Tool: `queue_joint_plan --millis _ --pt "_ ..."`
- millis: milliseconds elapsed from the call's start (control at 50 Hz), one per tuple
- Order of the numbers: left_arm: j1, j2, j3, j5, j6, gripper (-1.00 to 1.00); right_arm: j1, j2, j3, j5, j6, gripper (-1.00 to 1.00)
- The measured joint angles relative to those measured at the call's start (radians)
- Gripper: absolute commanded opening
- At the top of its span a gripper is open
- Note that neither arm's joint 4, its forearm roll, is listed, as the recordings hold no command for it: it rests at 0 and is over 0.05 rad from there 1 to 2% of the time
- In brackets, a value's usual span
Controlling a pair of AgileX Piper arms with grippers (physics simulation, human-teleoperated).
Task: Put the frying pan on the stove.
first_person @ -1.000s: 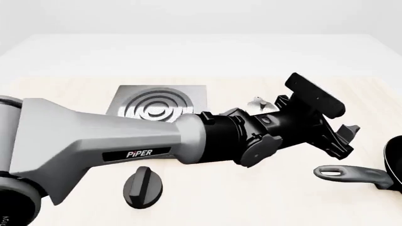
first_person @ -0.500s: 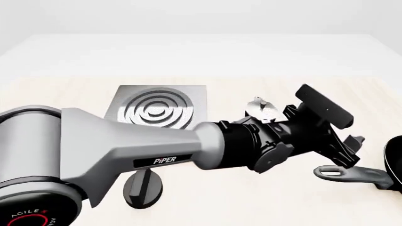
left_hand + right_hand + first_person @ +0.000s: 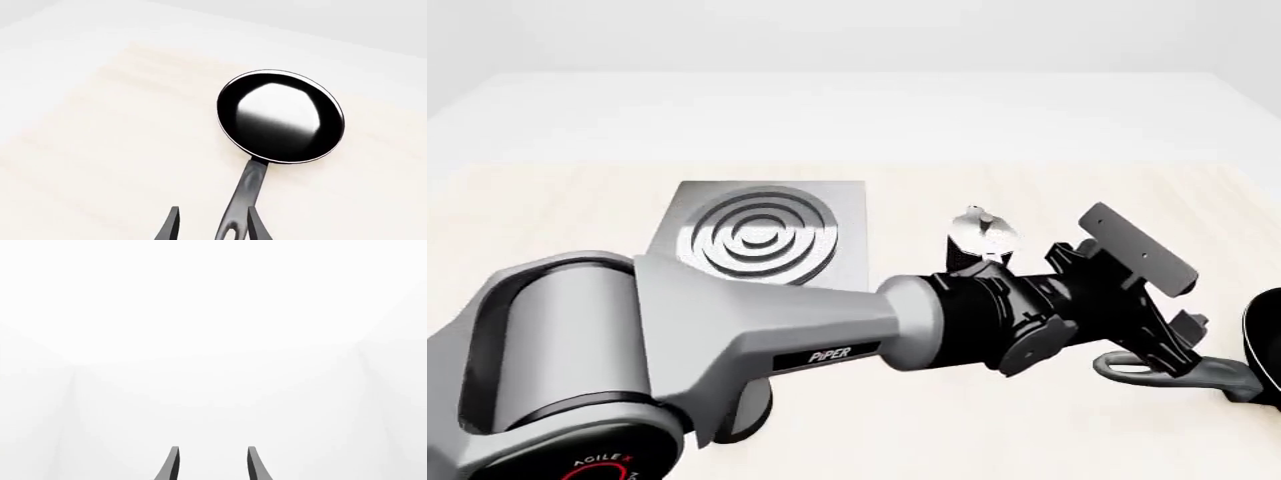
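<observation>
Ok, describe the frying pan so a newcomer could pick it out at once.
Start at the stove, the square grey plate with silver rings, then follow the left arm across to the table's right edge, where the left claw sits at a long dark handle. That handle belongs to the frying pan: round, glossy black, with a black interior and a loop hole at the handle's end, unlike the small silver-topped pot.

Moka pot (image 3: 981, 236) on pale table (image 3: 547, 215); black knob (mostly hidden) (image 3: 751, 405) nr front.
</observation>
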Motion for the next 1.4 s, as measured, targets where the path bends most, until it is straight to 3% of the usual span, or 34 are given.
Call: queue_joint_plan --millis 1400 --pt "-0.055 0.222 -0.285 0.243 0.084 1.0 0.028 0.0 -0.062 0.047 -0.009 1.0"
